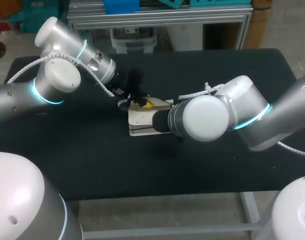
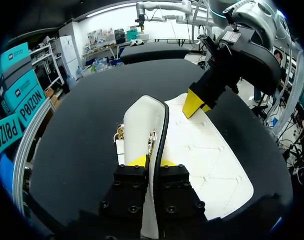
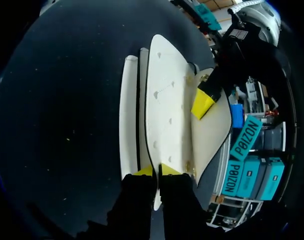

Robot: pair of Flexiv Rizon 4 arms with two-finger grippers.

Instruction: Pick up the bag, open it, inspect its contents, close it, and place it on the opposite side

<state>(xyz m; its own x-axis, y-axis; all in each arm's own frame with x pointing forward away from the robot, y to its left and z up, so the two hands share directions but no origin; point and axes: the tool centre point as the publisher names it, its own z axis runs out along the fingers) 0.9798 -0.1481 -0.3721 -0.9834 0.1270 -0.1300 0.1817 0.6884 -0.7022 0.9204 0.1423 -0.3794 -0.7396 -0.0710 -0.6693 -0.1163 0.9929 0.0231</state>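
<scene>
The white quilted bag (image 1: 142,121) lies on the black table (image 1: 92,155), between both arms. In the left wrist view my left gripper (image 2: 152,161) is shut on the bag's black-trimmed flap edge (image 2: 160,125), with gold clasp hardware (image 2: 120,132) just ahead of the fingers. My right gripper (image 3: 155,170) is shut on a thin white panel edge of the bag (image 3: 166,110) from the opposite side. Each wrist view shows the other arm's yellow fingertip (image 2: 194,102) (image 3: 202,103) at the bag's far end. In the head view the left gripper (image 1: 140,101) is over the bag, and the right arm's wrist (image 1: 205,117) hides the right gripper.
The dark tabletop (image 1: 202,165) around the bag carries nothing else. White cables (image 1: 104,87) run along the left arm near the bag. The table's front edge (image 1: 157,196) lies close below the arms.
</scene>
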